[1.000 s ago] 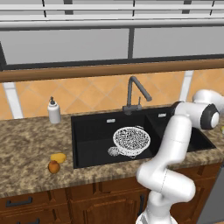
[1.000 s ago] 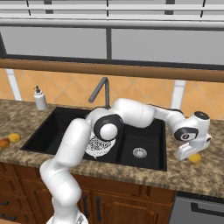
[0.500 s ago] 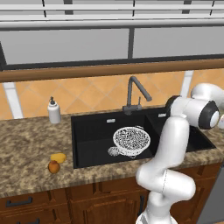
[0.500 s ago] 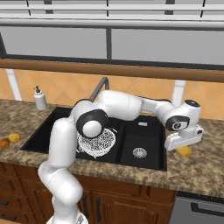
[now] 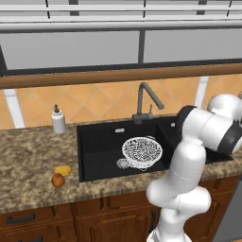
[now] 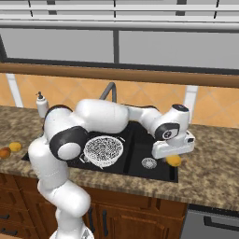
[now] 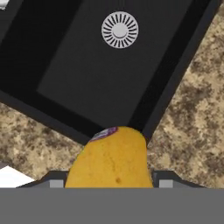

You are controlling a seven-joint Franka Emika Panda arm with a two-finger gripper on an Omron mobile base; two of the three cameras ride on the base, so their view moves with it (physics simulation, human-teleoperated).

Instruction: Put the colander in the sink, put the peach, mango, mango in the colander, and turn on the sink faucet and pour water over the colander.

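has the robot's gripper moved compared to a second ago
Yes. In the right base view the gripper, shut on a yellow oval mango, has swung left toward the black rectangular sink, now beside its right rim.

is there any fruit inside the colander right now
No, the colander in the sink holds only its own white mesh, with no fruit in it.

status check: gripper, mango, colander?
Gripper shut on a mango, above the sink's right front corner. Colander in the left basin, empty. Other mango and peach on the left counter. Path clear.
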